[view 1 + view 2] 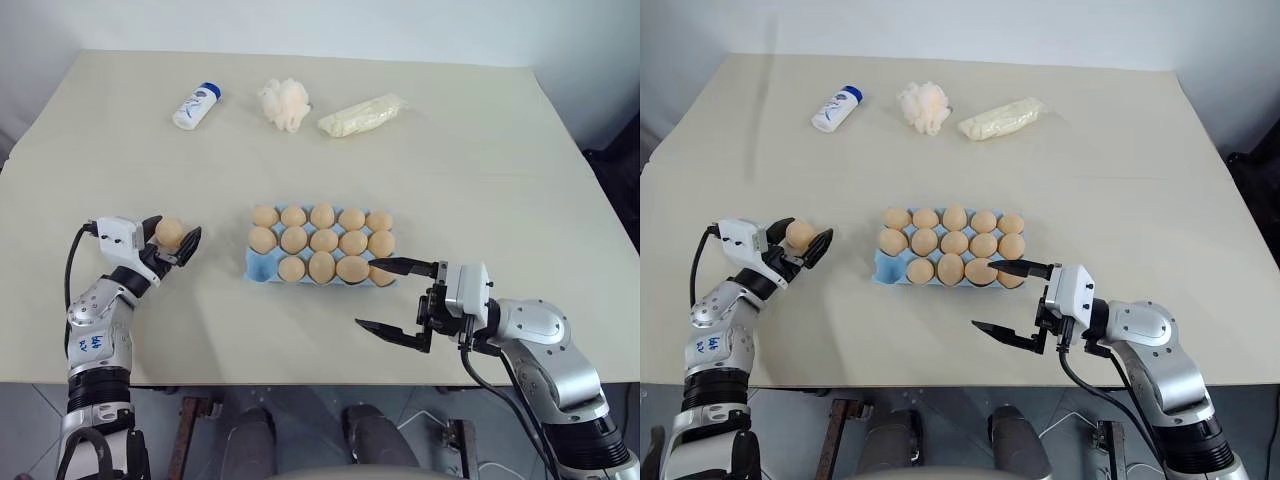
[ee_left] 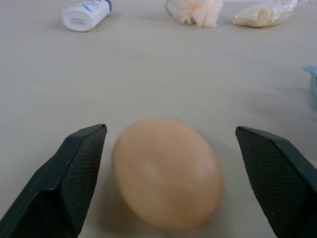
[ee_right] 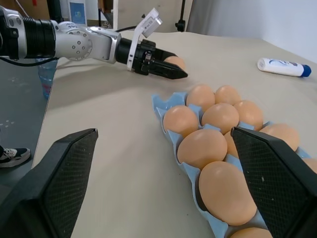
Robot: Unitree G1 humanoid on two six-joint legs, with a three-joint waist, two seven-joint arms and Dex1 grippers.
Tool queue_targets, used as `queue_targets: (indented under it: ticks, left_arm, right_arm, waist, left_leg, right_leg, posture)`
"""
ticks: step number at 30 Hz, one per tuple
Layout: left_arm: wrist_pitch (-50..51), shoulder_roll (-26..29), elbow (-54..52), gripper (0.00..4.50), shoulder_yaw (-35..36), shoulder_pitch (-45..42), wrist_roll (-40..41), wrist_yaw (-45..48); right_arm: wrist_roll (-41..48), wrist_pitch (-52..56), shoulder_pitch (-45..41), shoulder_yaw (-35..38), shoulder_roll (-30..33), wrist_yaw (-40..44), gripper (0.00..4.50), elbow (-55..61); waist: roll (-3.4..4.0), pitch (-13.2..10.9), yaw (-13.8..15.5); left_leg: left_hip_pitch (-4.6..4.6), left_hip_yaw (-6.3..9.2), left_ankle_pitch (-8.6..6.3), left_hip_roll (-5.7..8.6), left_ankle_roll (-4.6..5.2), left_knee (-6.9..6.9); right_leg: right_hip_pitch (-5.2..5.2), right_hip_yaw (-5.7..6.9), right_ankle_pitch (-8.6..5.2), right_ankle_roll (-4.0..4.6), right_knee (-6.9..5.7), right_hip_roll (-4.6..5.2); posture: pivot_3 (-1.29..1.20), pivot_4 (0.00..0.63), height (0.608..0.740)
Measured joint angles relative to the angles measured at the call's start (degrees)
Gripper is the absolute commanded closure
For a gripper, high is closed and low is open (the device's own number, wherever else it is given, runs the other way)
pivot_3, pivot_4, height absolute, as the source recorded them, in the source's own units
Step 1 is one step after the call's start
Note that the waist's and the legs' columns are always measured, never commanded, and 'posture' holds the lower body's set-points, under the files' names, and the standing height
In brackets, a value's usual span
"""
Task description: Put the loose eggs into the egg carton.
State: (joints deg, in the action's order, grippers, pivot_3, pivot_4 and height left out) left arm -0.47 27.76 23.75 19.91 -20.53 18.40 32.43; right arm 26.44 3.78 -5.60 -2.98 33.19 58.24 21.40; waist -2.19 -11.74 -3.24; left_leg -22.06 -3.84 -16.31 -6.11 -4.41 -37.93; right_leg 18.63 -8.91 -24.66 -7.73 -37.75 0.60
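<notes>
Noted black two-fingered right gripper (image 1: 365,293) spread empty beside light-blue moulded egg carton (image 1: 258,266), left gripper (image 1: 175,232) parted astride smooth tan-orange loose egg (image 1: 169,233) on beige table (image 1: 480,150); judged off-centre closing liable to roll or crack it.

In the left wrist view the loose egg (image 2: 167,171) between the left claw's fingers (image 2: 74,173) is blurred, but clear of either finger. The egg carton (image 2: 312,82) is cut off at that view's edge. The right claw's upper finger (image 1: 405,267) hides part of the carton's nearest corner egg (image 1: 381,277).
</notes>
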Motion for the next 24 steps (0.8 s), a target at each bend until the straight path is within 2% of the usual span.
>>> queue_targets:
  ticks: [5,6,12,16,20,24]
  left_arm:
    - [-0.9,0.0,0.0,2.48,-0.4,0.1,0.1,1.8]
    - [-1.0,0.1,-0.4,2.56,-0.4,0.6,0.3,2.8]
    - [3.9,1.6,-14.6,2.56,-3.5,5.7,8.1,15.4]
    - [5.8,2.7,-20.8,2.56,-9.3,5.2,8.1,20.4]
    - [7.1,2.5,-21.1,2.56,-14.0,4.0,7.2,22.4]
    - [6.8,1.6,-20.1,1.28,-16.5,2.2,5.9,22.9]
  right_arm:
    - [0.0,0.0,1.0,0.0,0.0,-0.7,0.0,0.8]
    - [0.0,0.0,1.2,0.0,0.0,-0.8,0.0,0.8]
    - [-0.1,0.0,2.4,0.1,0.0,-1.3,0.0,0.9]
    - [-0.6,0.0,2.6,0.1,0.0,-1.5,0.0,0.9]
    - [-1.1,-0.1,2.6,0.0,-0.2,-1.7,0.0,0.9]
    - [-1.7,-0.2,2.5,0.0,-0.9,-2.6,0.0,0.9]
  waist:
    - [0.0,0.0,0.0]
    - [0.0,0.0,0.0]
    - [0.0,0.0,0.1]
    - [0.01,0.0,0.2]
    - [0.01,0.0,-0.1]
    - [0.02,0.0,-0.1]
  left_leg:
    - [0.0,-0.01,0.01,0.0,-0.01,-0.08]
    - [0.0,-0.03,0.01,0.01,-0.01,-0.08]
    - [0.0,0.02,0.01,-0.01,-0.02,-0.03]
    - [0.01,-0.01,0.01,0.08,-0.01,-0.07]
    - [0.01,-0.02,0.01,0.06,-0.01,-0.07]
    - [0.0,-0.02,0.01,0.06,-0.01,-0.04]
  right_leg:
    - [-0.04,-0.01,0.0,0.0,-0.02,-0.01]
    - [-0.04,-0.01,0.0,0.0,-0.01,-0.01]
    - [-0.06,0.01,0.0,0.0,-0.01,-0.03]
    - [-0.15,-0.05,0.0,0.0,0.11,0.0]
    - [-0.12,-0.09,0.0,0.0,0.13,-0.04]
    - [-0.09,-0.1,0.0,0.0,0.13,-0.03]
  posture:
    - [0.0,0.15,0.74]
    - [0.0,0.15,0.74]
    - [0.0,0.15,0.74]
    - [0.0,0.15,0.74]
    - [0.0,0.15,0.74]
    - [0.0,0.15,0.74]
